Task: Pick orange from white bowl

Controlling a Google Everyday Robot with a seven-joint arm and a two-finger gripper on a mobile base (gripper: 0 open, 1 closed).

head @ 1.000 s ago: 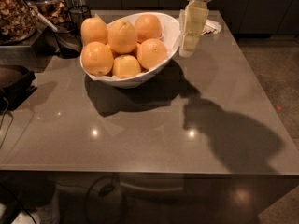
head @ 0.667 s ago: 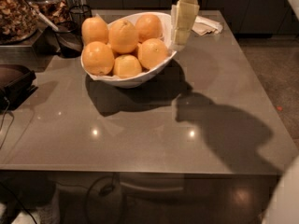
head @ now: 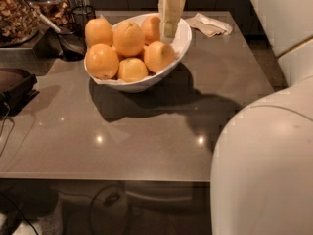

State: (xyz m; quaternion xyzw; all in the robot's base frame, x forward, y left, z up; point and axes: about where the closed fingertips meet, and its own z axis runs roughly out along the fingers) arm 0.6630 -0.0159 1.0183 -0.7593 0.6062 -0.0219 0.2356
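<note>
The white bowl (head: 182, 42) stands at the back of the grey table and holds several oranges. The orange (head: 128, 38), pale yellow-orange with a small nub on top, lies in the middle of the pile. A deeper orange fruit (head: 160, 56) lies to its right, and another (head: 151, 27) sits behind it. My gripper (head: 169, 32) hangs down from the top edge over the back right part of the bowl. It is just above the fruit there and to the right of the orange. It holds nothing that I can see.
A crumpled napkin (head: 211, 25) lies right of the bowl. A dark cup (head: 73, 39) and a jar of nuts (head: 14, 13) stand at the back left. A dark object (head: 14, 86) sits at the left edge. My white arm casing (head: 264, 165) fills the lower right.
My gripper has moved left, from beside the bowl's right rim to over the fruit inside it. My white arm casing has come into view at the right.
</note>
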